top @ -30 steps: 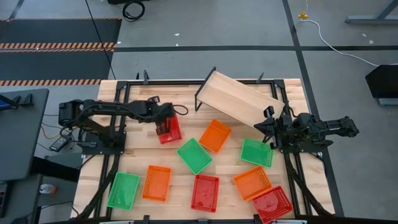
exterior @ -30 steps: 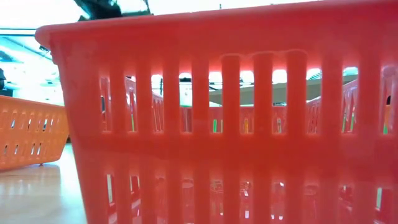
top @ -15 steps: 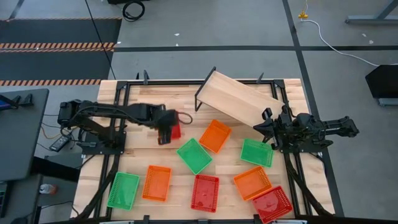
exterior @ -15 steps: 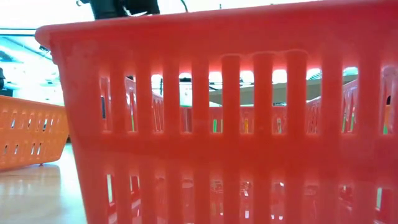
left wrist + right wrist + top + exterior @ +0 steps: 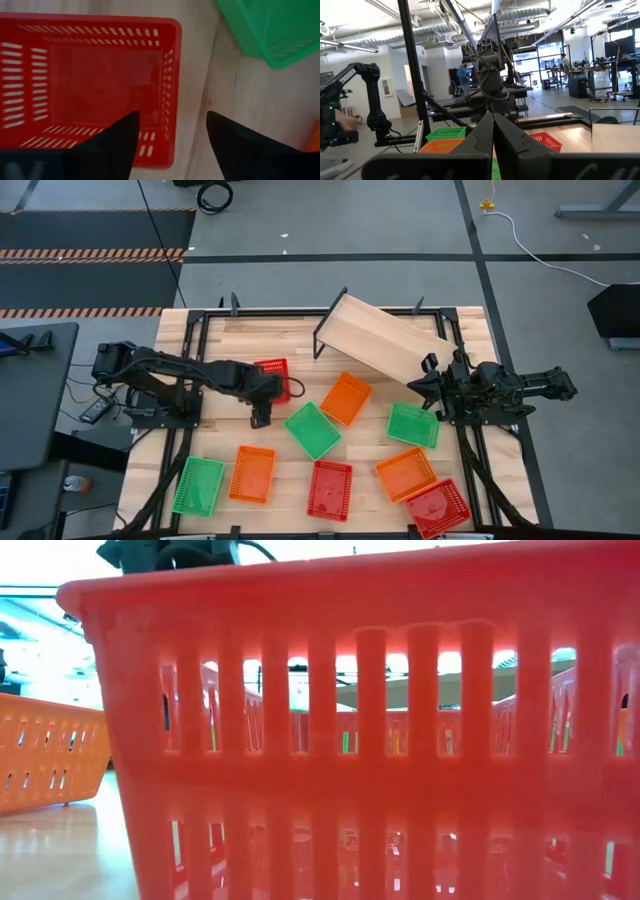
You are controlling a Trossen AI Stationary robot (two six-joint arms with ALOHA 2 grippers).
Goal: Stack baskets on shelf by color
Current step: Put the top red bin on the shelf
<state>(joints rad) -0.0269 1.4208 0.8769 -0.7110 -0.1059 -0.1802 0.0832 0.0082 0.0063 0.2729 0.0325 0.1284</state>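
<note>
Left tool (image 5: 261,417) let go of red basket (image 5: 273,378), jaws part open; basket lay flat near counter's far-left part. Right tool (image 5: 418,384) shut, idle by shelf (image 5: 385,343). Shelf bare w/ all nine baskets unstacked.

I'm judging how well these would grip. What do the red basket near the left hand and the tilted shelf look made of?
Red basket: apparently moulded plastic with a slight sheen, shown by its even slotted walls. Shelf: pale wood, matte, with faint grain lines; its legs look like thin black metal.
</note>
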